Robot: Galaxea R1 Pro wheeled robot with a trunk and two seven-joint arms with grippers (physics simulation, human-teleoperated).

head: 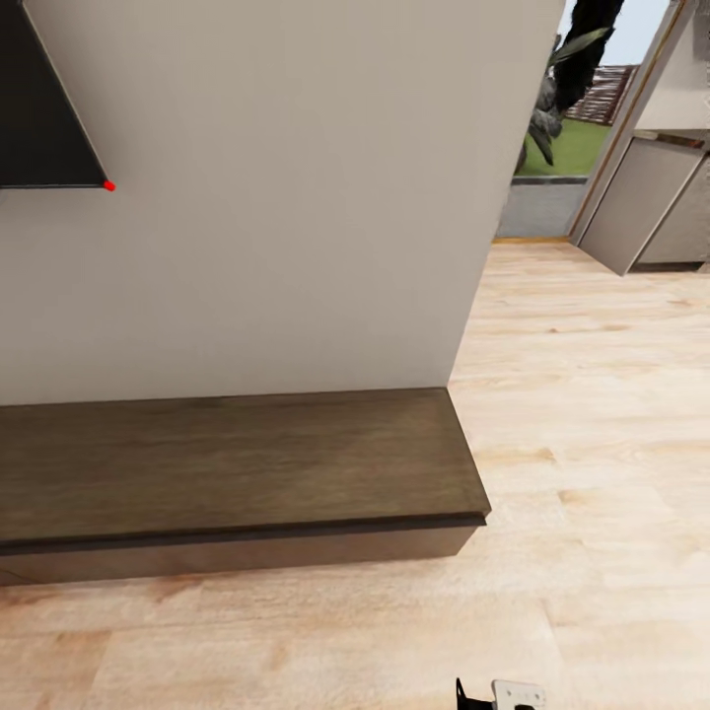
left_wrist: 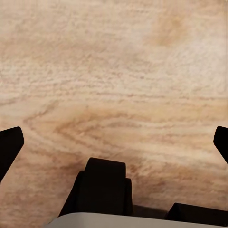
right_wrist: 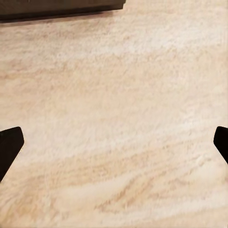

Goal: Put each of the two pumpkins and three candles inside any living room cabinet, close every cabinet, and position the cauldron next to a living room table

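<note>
Facing a pale wall [head: 266,197] with a long, low, dark brown cabinet [head: 227,463] set flush against its foot, the flat top bare, the front closed with a dark shadow gap under the top edge and no handle, its right end stopping level with the wall's corner. On the wall at upper left, a corner of a black screen [head: 39,108] with a small red dot [head: 109,185] at its lower tip; no brand, label or writing readable anywhere. Beyond the wall's right edge, light wood floor [head: 592,394] running back to a doorway [head: 567,118] with green grass, a dark plant and a fence outside, and beside it a grey unit [head: 646,202] standing at an angle. At the bottom edge of the head view, a small black and white part of the robot [head: 503,695], too little of it to tell which. Left gripper [left_wrist: 114,142] hanging over bare floor, dark fingertips [left_wrist: 9,145] wide apart at the picture's two sides, nothing between them; below, a dark rounded part of the robot [left_wrist: 104,187]. Right gripper [right_wrist: 114,142] likewise spread wide over bare floor, fingertips [right_wrist: 9,145] at either side and empty, with a dark edge of the cabinet [right_wrist: 57,8] near the far side of that view.
</note>
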